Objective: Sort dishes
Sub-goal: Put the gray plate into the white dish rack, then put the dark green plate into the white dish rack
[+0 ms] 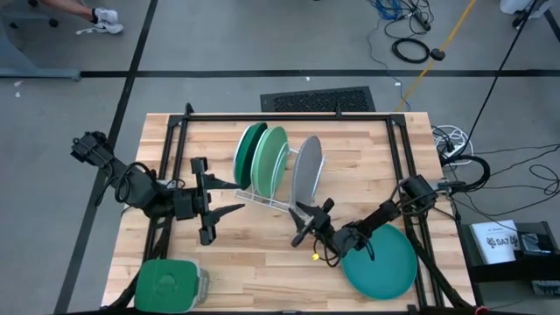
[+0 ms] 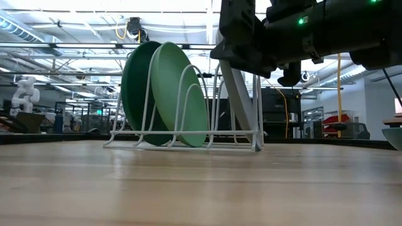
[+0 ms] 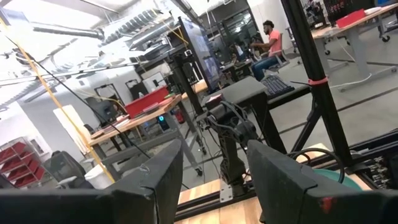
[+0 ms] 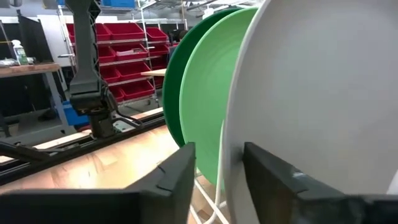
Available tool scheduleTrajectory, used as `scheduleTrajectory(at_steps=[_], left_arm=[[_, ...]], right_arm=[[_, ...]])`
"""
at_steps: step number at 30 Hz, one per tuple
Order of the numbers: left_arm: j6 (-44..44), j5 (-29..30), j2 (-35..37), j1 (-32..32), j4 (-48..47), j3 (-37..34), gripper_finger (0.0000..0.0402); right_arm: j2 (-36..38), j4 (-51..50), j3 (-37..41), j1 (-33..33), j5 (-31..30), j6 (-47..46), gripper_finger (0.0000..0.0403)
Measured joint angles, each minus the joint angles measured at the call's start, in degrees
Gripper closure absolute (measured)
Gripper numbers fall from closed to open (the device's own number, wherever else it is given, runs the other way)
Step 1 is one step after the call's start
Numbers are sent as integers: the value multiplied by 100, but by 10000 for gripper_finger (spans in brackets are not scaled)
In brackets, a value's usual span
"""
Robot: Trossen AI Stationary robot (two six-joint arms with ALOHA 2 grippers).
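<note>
— High view first: where are the plates?
— Dark green plate (image 1: 248,150), mint plate (image 1: 272,157) and grey plate (image 1: 306,171) stand in the rack (image 1: 262,199); teal plate (image 1: 381,262) lies on the desk (image 1: 262,254).
— Claws?
— Right claw (image 1: 302,222) spread just beside the grey plate; left claw (image 1: 229,198) spread, near the rack.

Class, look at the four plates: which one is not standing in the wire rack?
The teal plate. It lies flat near the table's front right corner, under the right arm, while the dark green, mint and grey plates stand upright in the rack.

Bright even overhead light; soft faint shadows; ceiling glare in low view; near fingers blurred.
</note>
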State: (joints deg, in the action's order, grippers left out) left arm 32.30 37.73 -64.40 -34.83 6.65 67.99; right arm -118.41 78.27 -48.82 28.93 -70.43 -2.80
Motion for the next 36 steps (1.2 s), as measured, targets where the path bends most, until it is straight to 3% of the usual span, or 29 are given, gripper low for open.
scheduleTrajectory(at_steps=[6,12,18,32,36], left_arm=[[-29,-1,0,0,-14,0,221],[-33,-1,0,0,-14,0,221],[-36,-1,0,0,-14,0,221],[-47,-3,0,0,-16,0,221],[-47,-1,0,0,-16,0,221]], right_arm=[[0,108,1,96,0,99,217],[0,475,2,223,-2,600,185],[1,1153,2,379,-4,1593,179],[893,1029,-20,1125,-26,3611,179],[1273,536,-20,1533,-488,3712,179]])
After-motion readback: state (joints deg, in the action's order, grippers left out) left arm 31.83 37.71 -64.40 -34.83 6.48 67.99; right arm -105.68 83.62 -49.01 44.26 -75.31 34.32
